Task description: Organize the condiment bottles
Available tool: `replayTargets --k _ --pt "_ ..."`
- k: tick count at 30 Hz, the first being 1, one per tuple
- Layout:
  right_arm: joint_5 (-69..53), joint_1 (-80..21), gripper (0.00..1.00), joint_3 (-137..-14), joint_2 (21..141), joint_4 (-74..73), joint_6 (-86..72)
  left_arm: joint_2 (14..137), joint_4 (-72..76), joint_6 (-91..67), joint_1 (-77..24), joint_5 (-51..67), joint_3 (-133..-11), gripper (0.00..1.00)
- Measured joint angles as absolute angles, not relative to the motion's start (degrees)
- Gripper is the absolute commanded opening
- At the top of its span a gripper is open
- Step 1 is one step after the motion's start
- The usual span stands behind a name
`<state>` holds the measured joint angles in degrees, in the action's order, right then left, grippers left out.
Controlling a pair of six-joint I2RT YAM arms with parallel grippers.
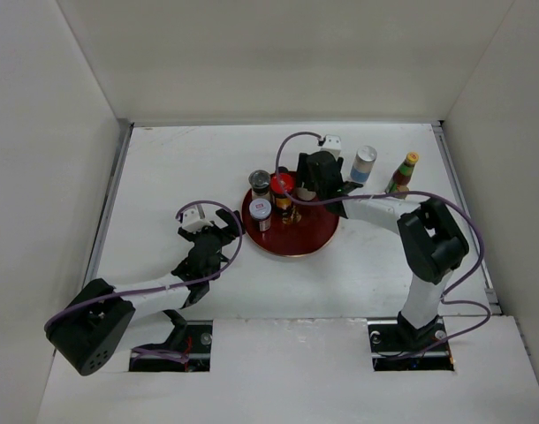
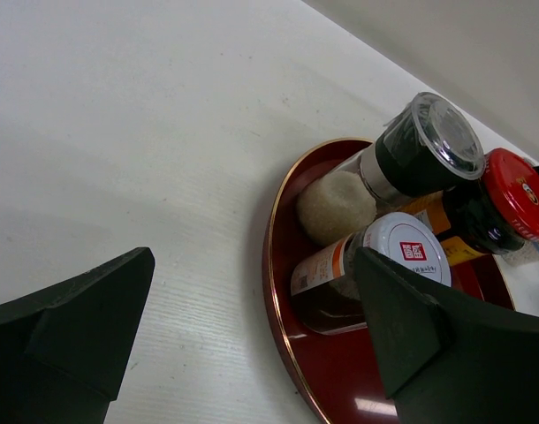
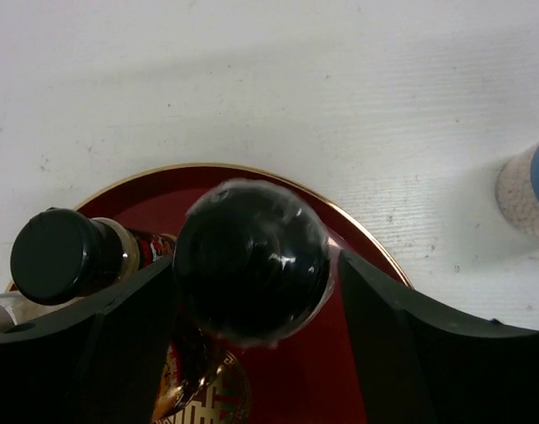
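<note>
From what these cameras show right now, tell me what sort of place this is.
Likely a robot test enclosure, not a kitchen: bare white walls box in a white table, two arms bolted at its near edge, and condiment bottles stand on a red tray.

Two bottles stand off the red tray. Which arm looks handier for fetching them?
Right. The jar and green bottle stand on its side, close to its tool; the left tool sits across the tray.

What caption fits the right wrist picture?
Right gripper straddles a black-capped bottle over the red tray.
</note>
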<state>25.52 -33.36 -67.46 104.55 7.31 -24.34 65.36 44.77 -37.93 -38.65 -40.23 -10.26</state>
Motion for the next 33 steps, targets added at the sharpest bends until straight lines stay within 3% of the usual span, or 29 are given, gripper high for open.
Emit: replayTargets --k 2,11,17,23,29,31,33 --pt "25.76 -33.34 0.89 -67.46 104.53 7.44 -24.6 65.36 44.77 -37.93 -38.65 -40.16 -10.26 1.0" --pt "27.73 -32.75 0.92 -67.33 96.99 4.89 -25.52 65.34 44.77 -37.93 -38.7 -39.92 -10.26 1.0" --pt "28.6 -26.17 0.99 -65.54 88.66 5.61 -25.54 65.34 44.77 -37.93 -38.89 -39.83 -10.26 1.0" --pt "29.06 -17.17 1.0 -65.43 90.63 4.27 -24.64 65.36 44.77 -37.93 -38.92 -39.83 -10.26 1.0" --pt "28.34 -15.03 1.0 -67.72 96.77 1.34 -23.27 65.91 44.77 -37.93 -38.89 -39.62 -10.37 1.0" --pt "27.11 -14.68 0.93 -69.12 99.07 0.67 -22.85 66.15 44.8 -37.95 -38.76 -39.53 -10.41 1.0" --pt "26.02 -14.22 0.75 -70.08 100.73 0.36 -22.59 66.43 44.77 -37.95 -38.74 -39.4 -10.48 1.0"
